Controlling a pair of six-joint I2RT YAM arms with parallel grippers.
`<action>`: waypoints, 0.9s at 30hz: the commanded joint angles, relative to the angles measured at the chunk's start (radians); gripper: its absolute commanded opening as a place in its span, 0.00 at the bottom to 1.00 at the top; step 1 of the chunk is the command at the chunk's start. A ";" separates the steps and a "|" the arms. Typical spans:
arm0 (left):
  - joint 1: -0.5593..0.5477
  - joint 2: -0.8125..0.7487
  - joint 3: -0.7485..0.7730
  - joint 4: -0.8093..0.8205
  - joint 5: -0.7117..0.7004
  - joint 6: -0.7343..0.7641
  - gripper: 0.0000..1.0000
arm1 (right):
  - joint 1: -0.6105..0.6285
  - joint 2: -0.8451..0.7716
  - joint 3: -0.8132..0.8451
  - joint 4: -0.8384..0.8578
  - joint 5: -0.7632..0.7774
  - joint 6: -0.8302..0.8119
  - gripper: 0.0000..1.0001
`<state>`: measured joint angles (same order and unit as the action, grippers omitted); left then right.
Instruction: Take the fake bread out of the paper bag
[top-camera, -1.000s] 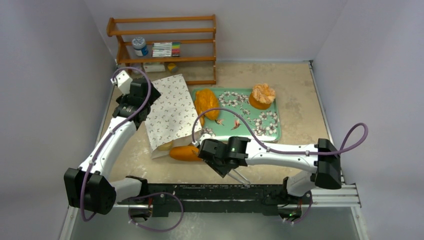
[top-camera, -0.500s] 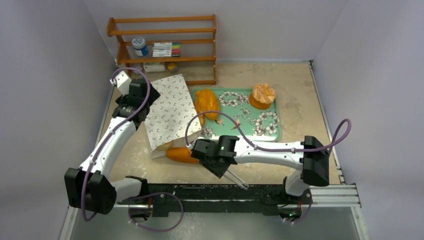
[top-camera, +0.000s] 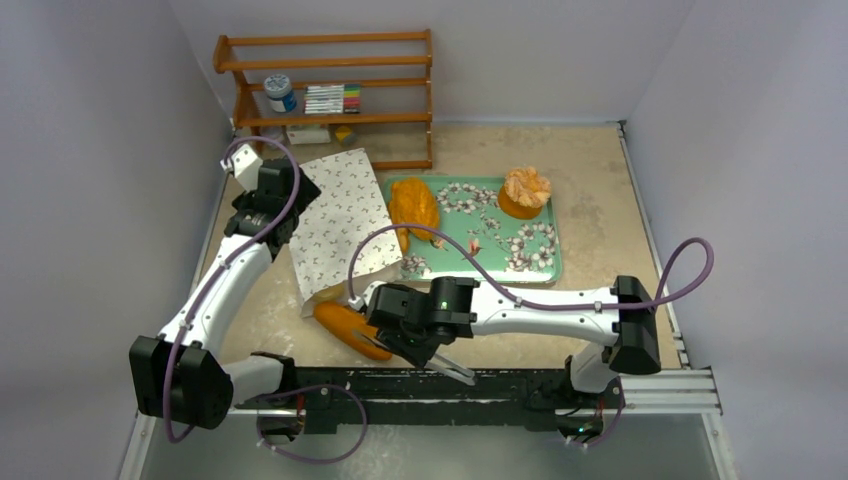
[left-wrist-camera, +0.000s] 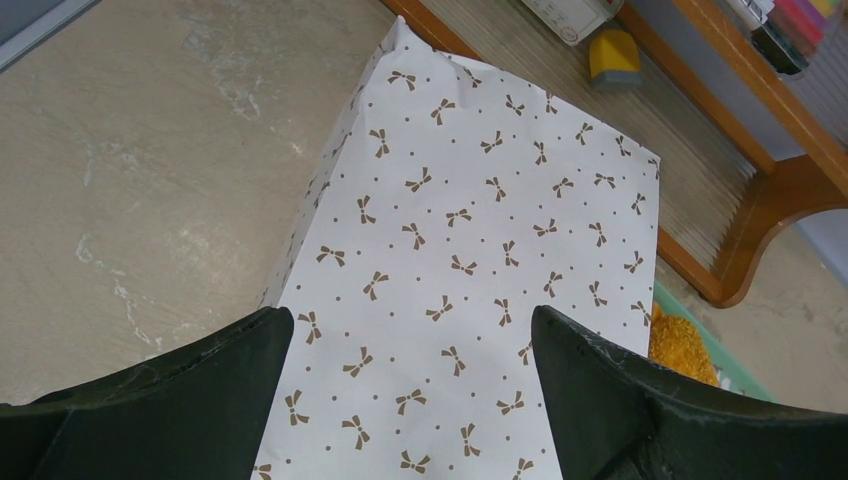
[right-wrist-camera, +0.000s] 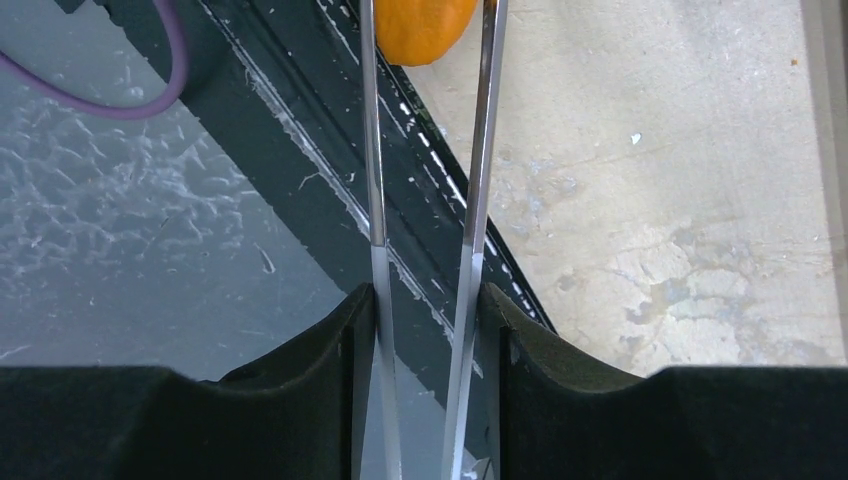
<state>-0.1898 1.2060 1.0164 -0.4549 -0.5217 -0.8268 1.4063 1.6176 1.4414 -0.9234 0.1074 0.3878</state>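
The paper bag (top-camera: 340, 225) lies flat, white with small brown bows, its mouth toward the near edge. My left gripper (top-camera: 272, 197) is open over the bag's far left part; in the left wrist view (left-wrist-camera: 412, 335) its jaws stand wide apart above the bag (left-wrist-camera: 480, 220). My right gripper (top-camera: 403, 325) is shut on metal tongs (right-wrist-camera: 480, 150). The tong tips hold a long smooth orange loaf (top-camera: 345, 325) just outside the bag mouth; its end shows in the right wrist view (right-wrist-camera: 420, 25). A lumpy loaf (top-camera: 413, 205) and a ruffled pastry (top-camera: 525, 188) sit on the tray.
The green floral tray (top-camera: 520, 255) lies right of the bag. A wooden shelf (top-camera: 330, 90) with a jar and markers stands at the back. The black rail (top-camera: 400, 385) at the near edge runs right under the tongs. A grey wall is close on the left.
My right gripper with the tongs has moved left and toward the near edge. The long loaf came away from the bag mouth and turned diagonally. The left arm has not moved.
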 joint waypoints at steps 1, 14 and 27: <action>0.009 -0.034 -0.004 0.039 0.007 0.001 0.91 | -0.004 -0.022 0.034 -0.047 0.003 0.022 0.42; 0.009 -0.034 0.001 0.033 0.000 0.000 0.91 | -0.004 -0.049 0.062 -0.072 0.063 0.023 0.44; 0.009 -0.028 0.008 0.030 0.004 -0.005 0.91 | -0.004 -0.078 -0.027 -0.022 -0.040 -0.008 0.50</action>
<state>-0.1898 1.1954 1.0164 -0.4553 -0.5190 -0.8272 1.4052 1.5749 1.4292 -0.9737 0.1146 0.3992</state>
